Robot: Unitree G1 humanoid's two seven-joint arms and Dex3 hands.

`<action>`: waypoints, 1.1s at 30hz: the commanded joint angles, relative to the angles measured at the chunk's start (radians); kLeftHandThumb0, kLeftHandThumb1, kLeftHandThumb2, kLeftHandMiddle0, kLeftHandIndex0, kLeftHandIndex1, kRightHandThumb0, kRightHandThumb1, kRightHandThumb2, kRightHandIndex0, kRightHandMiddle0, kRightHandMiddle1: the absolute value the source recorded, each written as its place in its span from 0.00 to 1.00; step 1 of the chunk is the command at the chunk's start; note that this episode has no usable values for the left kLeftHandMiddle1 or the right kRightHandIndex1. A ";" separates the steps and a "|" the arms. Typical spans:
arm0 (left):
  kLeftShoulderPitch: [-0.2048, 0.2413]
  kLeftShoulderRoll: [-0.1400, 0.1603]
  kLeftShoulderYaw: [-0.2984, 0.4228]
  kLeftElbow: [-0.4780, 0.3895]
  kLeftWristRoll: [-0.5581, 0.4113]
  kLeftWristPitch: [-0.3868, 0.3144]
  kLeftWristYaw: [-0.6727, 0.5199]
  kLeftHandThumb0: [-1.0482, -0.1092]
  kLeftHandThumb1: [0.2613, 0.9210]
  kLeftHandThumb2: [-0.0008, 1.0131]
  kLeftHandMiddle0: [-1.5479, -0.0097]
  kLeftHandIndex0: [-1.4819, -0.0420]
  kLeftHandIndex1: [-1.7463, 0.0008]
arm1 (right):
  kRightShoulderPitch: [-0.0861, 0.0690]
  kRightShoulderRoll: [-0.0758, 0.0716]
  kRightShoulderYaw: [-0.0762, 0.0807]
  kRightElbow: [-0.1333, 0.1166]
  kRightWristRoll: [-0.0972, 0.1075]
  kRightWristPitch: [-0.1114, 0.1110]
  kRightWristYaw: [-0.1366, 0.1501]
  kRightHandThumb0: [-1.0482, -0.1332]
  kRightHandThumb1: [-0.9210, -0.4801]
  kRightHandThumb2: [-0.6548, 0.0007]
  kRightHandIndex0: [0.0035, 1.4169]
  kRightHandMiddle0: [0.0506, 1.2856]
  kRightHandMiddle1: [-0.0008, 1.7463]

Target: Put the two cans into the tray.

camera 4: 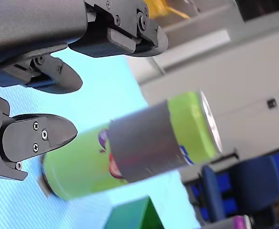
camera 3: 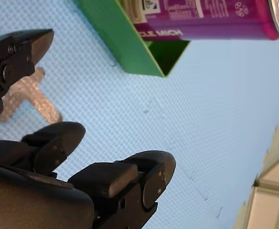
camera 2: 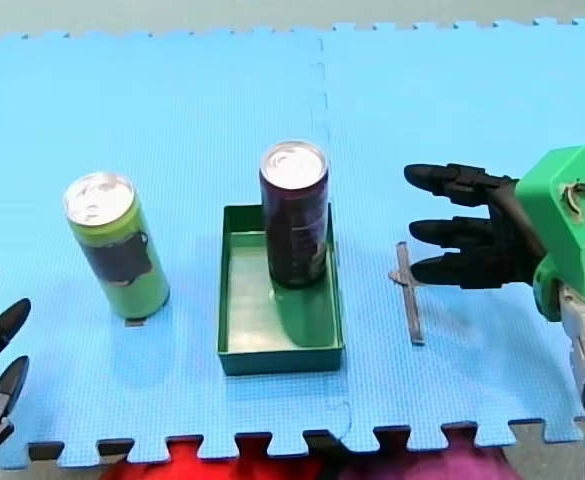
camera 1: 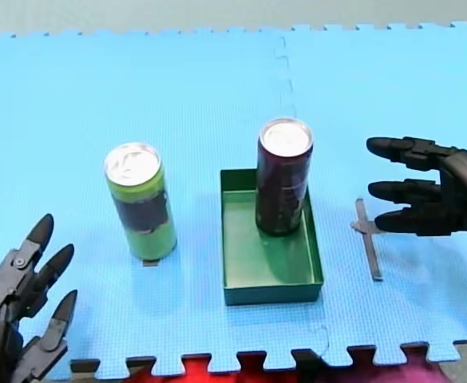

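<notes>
A purple can (camera 1: 282,179) stands upright inside the green tray (camera 1: 273,294), at the tray's far end. The first wrist view shows the purple can (camera 3: 211,21) and a corner of the tray (camera 3: 115,38) beyond dark fingers. A green can (camera 1: 141,203) with a dark label stands upright on the blue mat, left of the tray and apart from it. It also appears in the second wrist view as the green can (camera 4: 129,148), close to dark fingertips but not touched. My right hand (camera 1: 375,187) hovers right of the tray, holding nothing. My left hand (camera 1: 57,255) is at the near left corner, holding nothing.
A thin grey strip of tape with a short crossbar lies on the mat just under my right hand. The mat's jigsaw front edge (camera 1: 241,363) runs close before the tray, with a red and purple surface beyond it.
</notes>
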 commanded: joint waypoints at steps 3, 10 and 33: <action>-0.066 0.028 0.007 0.044 -0.025 0.033 0.019 0.06 0.87 0.02 0.58 0.85 1.00 | 0.018 0.015 0.010 0.012 -0.014 -0.017 -0.029 0.52 0.54 0.99 0.56 0.43 0.01; -0.124 0.018 0.004 0.079 -0.085 0.050 0.016 0.00 0.92 0.01 0.55 0.88 1.00 | 0.018 0.031 -0.004 0.027 -0.002 -0.039 -0.032 0.51 0.52 0.99 0.59 0.44 0.01; -0.223 0.081 -0.046 0.128 -0.107 0.055 -0.074 0.00 0.75 0.00 0.88 0.93 1.00 | 0.026 0.052 -0.014 0.038 0.000 -0.045 -0.044 0.42 0.46 0.99 0.64 0.46 0.00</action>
